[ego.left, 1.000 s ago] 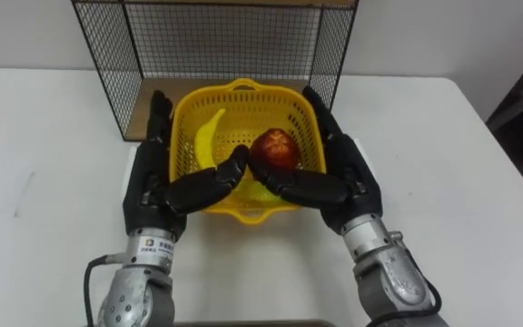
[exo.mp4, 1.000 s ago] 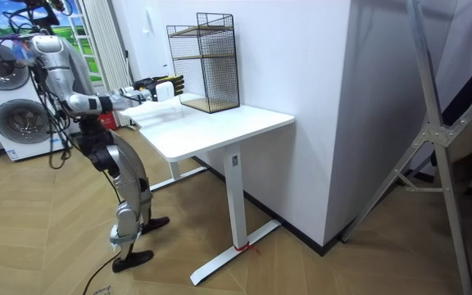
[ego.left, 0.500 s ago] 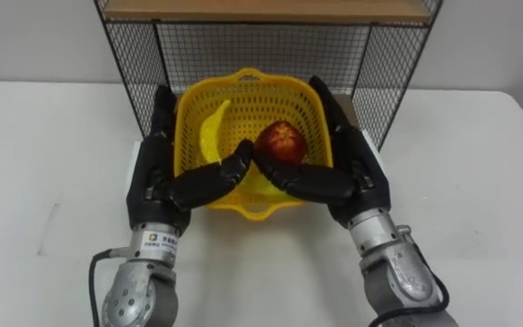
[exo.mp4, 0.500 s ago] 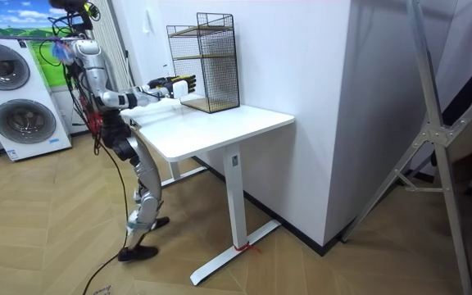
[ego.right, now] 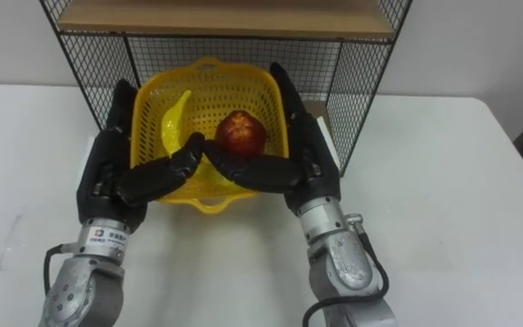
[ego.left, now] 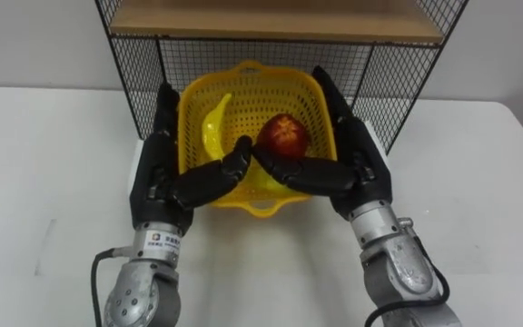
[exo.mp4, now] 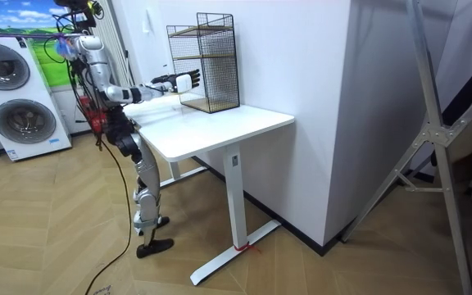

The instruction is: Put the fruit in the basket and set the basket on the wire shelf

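Note:
A yellow plastic basket (ego.left: 291, 91) is held between my two hands at the mouth of the black wire shelf (ego.left: 136, 68). Its far rim reaches into the shelf's lower compartment. In the basket lie a yellow banana (ego.left: 212, 127) on the left and a red apple (ego.left: 284, 136) on the right. My left hand (ego.left: 157, 177) lies flat along the basket's left wall and my right hand (ego.left: 366, 173) along its right wall. The fingers are straight. Both thumbs reach over the near rim and meet in the middle.
A wooden board (ego.left: 280, 18) tops the shelf's lower compartment. The shelf stands at the back of a white table (ego.left: 44, 136). In the room view I stand at the table's end with both arms stretched toward the wire shelf (exo.mp4: 207, 61); washing machines (exo.mp4: 15, 106) are behind me.
I have stepped up to the table and straightened. The basket has gone forward between my hands, from in front of the shelf to its opening. The grip looks the same.

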You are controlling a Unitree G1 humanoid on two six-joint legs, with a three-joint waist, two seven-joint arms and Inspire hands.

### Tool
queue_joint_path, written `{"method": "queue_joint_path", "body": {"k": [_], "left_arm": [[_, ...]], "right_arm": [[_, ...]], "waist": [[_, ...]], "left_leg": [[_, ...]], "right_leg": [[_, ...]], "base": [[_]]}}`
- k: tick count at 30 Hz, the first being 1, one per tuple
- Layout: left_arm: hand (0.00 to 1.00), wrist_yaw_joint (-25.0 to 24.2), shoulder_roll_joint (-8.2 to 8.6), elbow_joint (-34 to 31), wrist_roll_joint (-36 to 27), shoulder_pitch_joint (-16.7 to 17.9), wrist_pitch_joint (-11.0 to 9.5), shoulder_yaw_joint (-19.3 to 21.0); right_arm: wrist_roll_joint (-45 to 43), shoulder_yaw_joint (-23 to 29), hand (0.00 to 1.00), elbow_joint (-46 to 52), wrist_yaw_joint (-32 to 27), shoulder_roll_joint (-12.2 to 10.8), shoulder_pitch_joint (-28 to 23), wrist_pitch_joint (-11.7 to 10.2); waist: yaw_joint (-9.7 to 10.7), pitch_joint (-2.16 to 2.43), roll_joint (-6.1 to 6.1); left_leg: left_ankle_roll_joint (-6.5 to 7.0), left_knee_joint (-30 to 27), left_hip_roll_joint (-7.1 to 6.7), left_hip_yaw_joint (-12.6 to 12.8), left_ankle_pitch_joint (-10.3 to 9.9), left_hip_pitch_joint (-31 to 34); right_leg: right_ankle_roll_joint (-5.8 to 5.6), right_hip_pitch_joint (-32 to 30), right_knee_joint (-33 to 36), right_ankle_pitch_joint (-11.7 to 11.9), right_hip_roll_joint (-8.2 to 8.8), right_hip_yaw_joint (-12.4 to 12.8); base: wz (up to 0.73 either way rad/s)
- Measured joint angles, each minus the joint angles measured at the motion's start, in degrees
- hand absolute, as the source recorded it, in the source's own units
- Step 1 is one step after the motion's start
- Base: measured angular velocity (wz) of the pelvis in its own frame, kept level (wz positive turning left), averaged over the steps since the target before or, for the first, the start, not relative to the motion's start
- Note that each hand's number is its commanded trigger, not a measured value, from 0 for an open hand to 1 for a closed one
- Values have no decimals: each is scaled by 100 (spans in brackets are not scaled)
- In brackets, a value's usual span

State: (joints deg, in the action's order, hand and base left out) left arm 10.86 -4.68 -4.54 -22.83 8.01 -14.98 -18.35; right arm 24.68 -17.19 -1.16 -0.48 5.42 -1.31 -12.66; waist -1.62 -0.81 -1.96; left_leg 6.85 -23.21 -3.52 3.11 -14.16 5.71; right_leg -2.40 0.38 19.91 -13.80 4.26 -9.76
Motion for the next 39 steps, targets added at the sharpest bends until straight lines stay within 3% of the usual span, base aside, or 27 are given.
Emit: {"method": "queue_joint_path", "body": {"k": [8, 15, 20, 27, 33, 39], "left_arm": [[0, -19, 17, 1, 21, -33, 13, 3], [0, -3, 18, 7, 32, -232, 338, 5], [0, 41, 21, 137, -4, -523, 473, 1], [0, 158, 53, 857, -6, -1357, 994, 166], [0, 350, 210, 1430, 5, -2115, 1365, 306], [0, 543, 488, 2156, 45, -2730, 1794, 619]], "right_arm": [[-5, 12, 0, -1, -18, -69, 0, -2], [38, 36, 0, -26, -253, -69, 14, 70], [215, 61, 0, -316, -441, -55, 384, 171], [195, 203, 0, -933, -689, -61, 1120, 578], [283, 348, 0, -1565, -902, -64, 1838, 822], [319, 556, 0, -2158, -963, -154, 2348, 1243]], "waist": [[48, 2, 42], [119, -12, 76], [141, -48, 118], [120, -53, 121], [135, -53, 126], [154, -66, 185]], "left_leg": [[-24, 216, 10, -53, 53, -164], [-40, 344, 14, -57, 76, -257], [-51, 431, 15, -14, 111, -329], [-89, 600, 22, -13, 199, -488], [-111, 698, 17, -2, 278, -569], [-116, 762, 20, 6, 285, -587]], "right_leg": [[10, 280, -438, 151, -58, -77], [18, 401, -634, 219, -75, -121], [29, 426, -654, 232, -72, -94], [55, 541, -747, 281, -83, -119], [81, 590, -831, 313, -88, -104], [82, 596, -827, 314, -91, -96]], "base": [[2], [1], [-5], [0], [0], [0]]}}
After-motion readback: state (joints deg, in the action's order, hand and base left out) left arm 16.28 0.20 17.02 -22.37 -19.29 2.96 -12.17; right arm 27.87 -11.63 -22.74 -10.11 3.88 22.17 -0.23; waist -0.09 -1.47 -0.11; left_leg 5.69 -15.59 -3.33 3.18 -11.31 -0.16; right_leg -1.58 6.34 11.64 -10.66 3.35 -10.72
